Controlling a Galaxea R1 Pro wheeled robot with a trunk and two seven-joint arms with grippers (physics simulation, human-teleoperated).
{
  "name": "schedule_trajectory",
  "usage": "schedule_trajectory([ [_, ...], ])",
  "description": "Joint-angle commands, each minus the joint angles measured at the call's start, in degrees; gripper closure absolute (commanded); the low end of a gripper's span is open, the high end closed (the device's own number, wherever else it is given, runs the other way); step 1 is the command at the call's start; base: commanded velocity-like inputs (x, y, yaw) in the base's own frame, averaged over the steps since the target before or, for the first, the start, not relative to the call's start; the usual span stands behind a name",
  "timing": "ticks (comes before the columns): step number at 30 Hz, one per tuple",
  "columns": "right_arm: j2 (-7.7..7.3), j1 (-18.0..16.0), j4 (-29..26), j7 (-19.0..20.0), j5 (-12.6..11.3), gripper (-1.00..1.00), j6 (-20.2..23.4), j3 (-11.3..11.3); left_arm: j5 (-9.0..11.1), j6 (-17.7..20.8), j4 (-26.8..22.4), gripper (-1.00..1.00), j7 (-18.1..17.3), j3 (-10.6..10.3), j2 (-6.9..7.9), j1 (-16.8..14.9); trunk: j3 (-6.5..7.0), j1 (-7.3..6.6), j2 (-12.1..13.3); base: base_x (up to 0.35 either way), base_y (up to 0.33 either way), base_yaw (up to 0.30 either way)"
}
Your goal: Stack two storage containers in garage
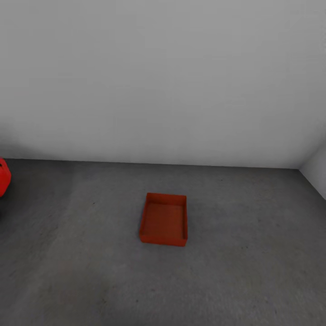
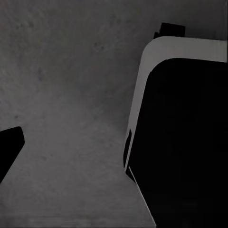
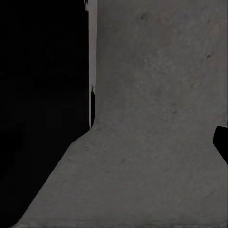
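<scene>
On the concrete floor (image 1: 253, 271) ahead, one empty storage container (image 1: 163, 219), well apart from either hand; hand states indiscernible.

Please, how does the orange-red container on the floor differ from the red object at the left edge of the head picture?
The storage container is fully in view, while the red object is cut off by the picture's edge. The container is boxy, with straight walls and an open top; the red object looks rounded. The container is a darker orange-red; the red object is a brighter red. Both are on or near the grey concrete floor.
</scene>
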Motion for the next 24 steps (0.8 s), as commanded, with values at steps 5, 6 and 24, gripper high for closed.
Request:
schedule_trajectory([
  [5, 0.64, 0.91, 0.17, 0.07, -0.72, -1.0, -0.94, 0.5, 0.58, -4.44, -0.01, -1.0, 0.35, -0.27, -0.14, 1.21, 0.41, 0.01, -0.03, 0.0, 0.0, 0.0],
  [6, 0.67, 0.95, 0.16, 0.08, -0.73, -1.0, -0.97, 0.5, 0.55, -5.57, -0.01, -1.0, 0.42, -0.28, -0.12, 1.28, 0.5, 0.01, -0.03, 0.0, 0.0, 0.0],
  [24, 0.78, 1.04, 0.18, 0.06, -0.77, -1.0, -1.12, 0.5, 0.32, -7.9, -0.18, -1.0, 0.19, -0.31, -0.08, 1.37, 2.15, 0.01, -0.03, 0.0, 0.0, 0.0],
])
